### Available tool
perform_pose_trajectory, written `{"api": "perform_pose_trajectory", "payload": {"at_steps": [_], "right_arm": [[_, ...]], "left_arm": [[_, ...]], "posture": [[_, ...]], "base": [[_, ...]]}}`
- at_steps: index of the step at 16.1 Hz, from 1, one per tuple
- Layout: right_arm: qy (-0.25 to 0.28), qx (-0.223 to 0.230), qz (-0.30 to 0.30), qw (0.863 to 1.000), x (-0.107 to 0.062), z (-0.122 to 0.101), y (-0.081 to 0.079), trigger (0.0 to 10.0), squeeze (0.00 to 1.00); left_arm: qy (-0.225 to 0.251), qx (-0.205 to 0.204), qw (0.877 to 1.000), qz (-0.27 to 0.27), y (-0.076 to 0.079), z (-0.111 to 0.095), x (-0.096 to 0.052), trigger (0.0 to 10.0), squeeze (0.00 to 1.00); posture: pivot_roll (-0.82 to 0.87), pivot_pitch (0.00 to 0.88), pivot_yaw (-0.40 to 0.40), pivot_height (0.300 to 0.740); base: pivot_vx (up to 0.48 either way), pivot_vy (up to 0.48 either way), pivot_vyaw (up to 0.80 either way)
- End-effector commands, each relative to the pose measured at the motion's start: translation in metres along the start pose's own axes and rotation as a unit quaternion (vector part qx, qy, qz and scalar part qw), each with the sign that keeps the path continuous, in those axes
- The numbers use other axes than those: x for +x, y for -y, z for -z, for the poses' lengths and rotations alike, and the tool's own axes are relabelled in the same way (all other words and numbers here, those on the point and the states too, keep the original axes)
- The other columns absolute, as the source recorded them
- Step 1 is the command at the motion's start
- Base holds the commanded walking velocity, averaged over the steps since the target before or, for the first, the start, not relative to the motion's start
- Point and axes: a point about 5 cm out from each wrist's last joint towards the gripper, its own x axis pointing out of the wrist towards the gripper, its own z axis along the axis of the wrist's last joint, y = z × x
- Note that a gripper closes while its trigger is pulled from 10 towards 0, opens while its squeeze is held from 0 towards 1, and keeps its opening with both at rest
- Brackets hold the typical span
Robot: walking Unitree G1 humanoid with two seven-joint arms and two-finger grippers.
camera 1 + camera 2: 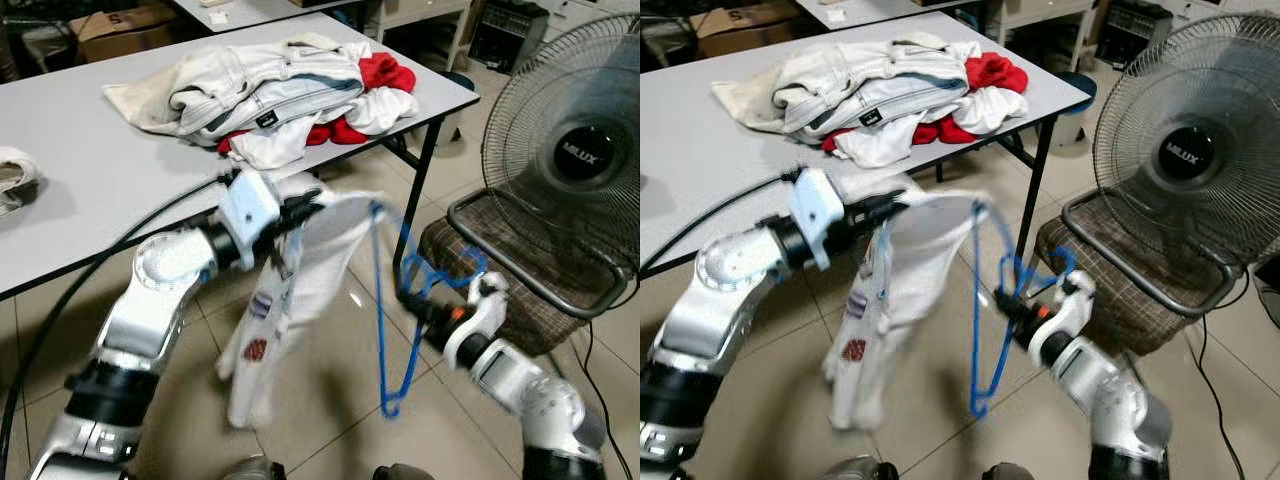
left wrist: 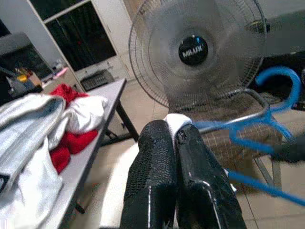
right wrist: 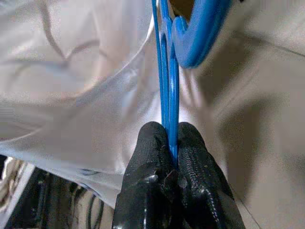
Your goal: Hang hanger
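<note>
A blue plastic hanger (image 1: 388, 300) hangs in the air in front of me, its hook (image 1: 440, 272) by my right gripper (image 1: 412, 301), which is shut on the hanger's neck (image 3: 167, 95). A white garment (image 1: 290, 300) with small printed patches droops from my left gripper toward the floor. My left gripper (image 1: 305, 207) is shut on the garment's top edge (image 2: 177, 120), just under the table's front edge. In the right wrist view the white cloth (image 3: 71, 95) fills the space behind the hanger.
A grey table (image 1: 90, 170) at the upper left carries a heap of white and red clothes (image 1: 280, 90). A standing fan (image 1: 575, 150) and a chair with a woven seat (image 1: 510, 280) are at the right. A black cable (image 1: 60, 310) runs along my left arm. Tiled floor lies below.
</note>
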Motion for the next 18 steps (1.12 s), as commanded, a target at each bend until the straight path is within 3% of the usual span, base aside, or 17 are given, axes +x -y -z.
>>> {"api": "perform_pose_trajectory", "payload": {"at_steps": [1, 2, 3, 4, 5, 7, 9, 11, 14, 18], "right_arm": [[0.012, 0.004, -0.006, 1.0, -0.001, -0.004, -0.002, 10.0, 0.0], [0.0, -0.015, -0.005, 1.0, -0.002, -0.002, -0.002, 10.0, 0.0], [-0.044, -0.074, -0.001, 0.996, -0.004, 0.007, -0.001, 10.0, 0.0], [-0.057, -0.089, 0.0, 0.994, -0.006, 0.01, -0.001, 10.0, 0.0], [-0.106, -0.166, 0.015, 0.98, -0.01, 0.019, 0.002, 10.0, 0.0], [-0.153, -0.25, 0.021, 0.956, -0.015, 0.029, 0.006, 10.0, 0.0], [-0.153, -0.298, 0.008, 0.942, -0.017, 0.03, 0.002, 10.0, 0.0], [-0.136, -0.376, -0.052, 0.915, -0.021, 0.026, -0.015, 10.0, 0.0], [-0.117, -0.407, -0.118, 0.898, -0.024, 0.023, -0.032, 10.0, 0.0], [-0.132, -0.44, -0.14, 0.877, -0.035, 0.022, -0.029, 10.0, 0.0]], "left_arm": [[0.002, 0.017, 1.0, 0.014, 0.002, -0.003, 0.001, 0.0, 0.0], [0.0, 0.021, 1.0, 0.016, 0.003, -0.002, 0.001, 0.0, 0.0], [0.0, 0.028, 1.0, 0.009, 0.0, -0.003, 0.002, 0.0, 0.0], [0.002, 0.029, 1.0, 0.008, -0.001, -0.004, 0.003, 0.0, 0.0], [0.006, 0.029, 1.0, 0.007, -0.003, -0.006, 0.004, 0.0, 0.0], [0.008, 0.029, 1.0, 0.008, -0.004, -0.007, 0.005, 0.0, 0.0], [0.009, 0.028, 0.999, 0.016, -0.004, -0.007, 0.006, 0.0, 0.0], [0.004, 0.027, 0.999, 0.033, -0.001, -0.005, 0.006, 0.0, 0.0], [0.001, 0.021, 0.998, 0.054, 0.003, -0.004, 0.004, 0.0, 0.0], [-0.009, 0.013, 0.997, 0.072, 0.003, -0.001, -0.001, 0.0, 0.0]], "posture": [[-0.02, 0.047, 0.012, 0.74], [-0.02, 0.047, 0.011, 0.74], [-0.02, 0.045, 0.01, 0.74], [-0.02, 0.044, 0.011, 0.74], [-0.03, 0.042, 0.01, 0.74], [-0.02, 0.04, 0.011, 0.74], [-0.02, 0.04, 0.012, 0.74], [-0.02, 0.036, 0.018, 0.74], [-0.03, 0.033, 0.021, 0.74], [-0.02, 0.038, 0.015, 0.74]], "base": [[0.0, 0.0, 0.0], [0.0, 0.0, 0.0], [0.0, 0.0, 0.0], [0.0, 0.0, 0.0], [0.0, 0.0, 0.0], [0.0, 0.0, 0.0], [0.0, 0.0, 0.0], [0.0, 0.0, 0.0], [0.0, 0.0, 0.0], [0.0, 0.0, 0.0]]}}
